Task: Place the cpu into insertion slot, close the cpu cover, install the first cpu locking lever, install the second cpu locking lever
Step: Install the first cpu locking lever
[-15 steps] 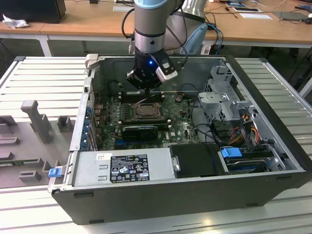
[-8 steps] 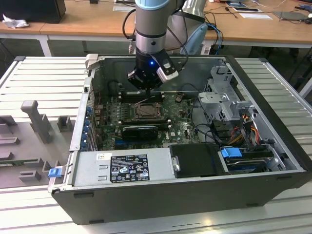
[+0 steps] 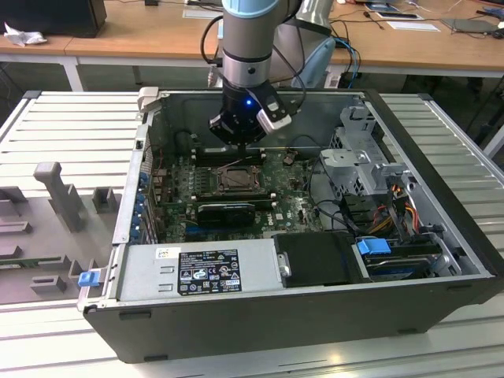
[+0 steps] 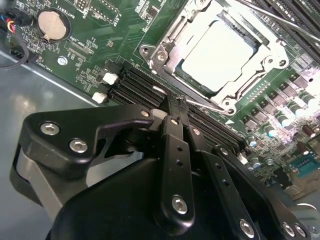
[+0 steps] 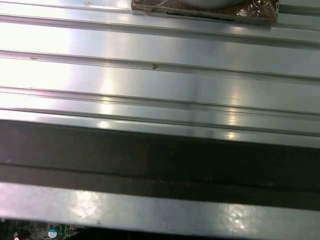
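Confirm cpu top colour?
Pale silvery-beige; the cpu shows best in the second wrist view, lying in the slot.

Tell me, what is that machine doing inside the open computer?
A robot arm's black end effector hovers over the green circuit board. The pale silvery square cpu already lies in the metal-rimmed insertion slot, with the silvery-grey cpu cover closed around it. The end effector's fingers are together near a thin wire lever.

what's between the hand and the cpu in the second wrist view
In the second wrist view, long black memory slots on the green board lie between the hand and the cpu, along with the near edge of the cpu cover.
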Controlling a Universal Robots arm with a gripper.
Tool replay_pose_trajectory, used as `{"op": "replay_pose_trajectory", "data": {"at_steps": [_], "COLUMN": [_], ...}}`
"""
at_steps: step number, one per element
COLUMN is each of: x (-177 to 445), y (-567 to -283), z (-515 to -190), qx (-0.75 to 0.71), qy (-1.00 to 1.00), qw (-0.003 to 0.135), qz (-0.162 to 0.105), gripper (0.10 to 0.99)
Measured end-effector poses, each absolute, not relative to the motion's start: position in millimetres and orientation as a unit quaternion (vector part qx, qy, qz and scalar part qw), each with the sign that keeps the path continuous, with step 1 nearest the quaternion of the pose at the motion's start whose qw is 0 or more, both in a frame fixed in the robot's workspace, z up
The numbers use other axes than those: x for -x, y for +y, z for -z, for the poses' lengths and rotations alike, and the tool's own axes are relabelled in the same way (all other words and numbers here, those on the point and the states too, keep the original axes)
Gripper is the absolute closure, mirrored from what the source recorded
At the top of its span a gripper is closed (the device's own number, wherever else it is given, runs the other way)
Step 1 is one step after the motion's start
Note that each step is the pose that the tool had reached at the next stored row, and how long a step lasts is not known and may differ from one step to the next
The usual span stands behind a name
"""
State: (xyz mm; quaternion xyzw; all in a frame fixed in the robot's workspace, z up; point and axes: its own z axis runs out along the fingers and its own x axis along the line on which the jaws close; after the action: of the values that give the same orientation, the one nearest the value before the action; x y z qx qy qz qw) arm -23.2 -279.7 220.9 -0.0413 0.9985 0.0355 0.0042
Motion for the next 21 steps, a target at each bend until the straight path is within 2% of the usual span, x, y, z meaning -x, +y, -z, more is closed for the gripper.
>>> {"op": "replay_pose_trajectory", "data": {"at_steps": [21], "x": [18.3], "y": [-282.3], "z": [-210.2], "qx": [0.042], "qy": [0.998], "qw": [0.004], "qz": [-0.035], "gripper": [0.980]}}
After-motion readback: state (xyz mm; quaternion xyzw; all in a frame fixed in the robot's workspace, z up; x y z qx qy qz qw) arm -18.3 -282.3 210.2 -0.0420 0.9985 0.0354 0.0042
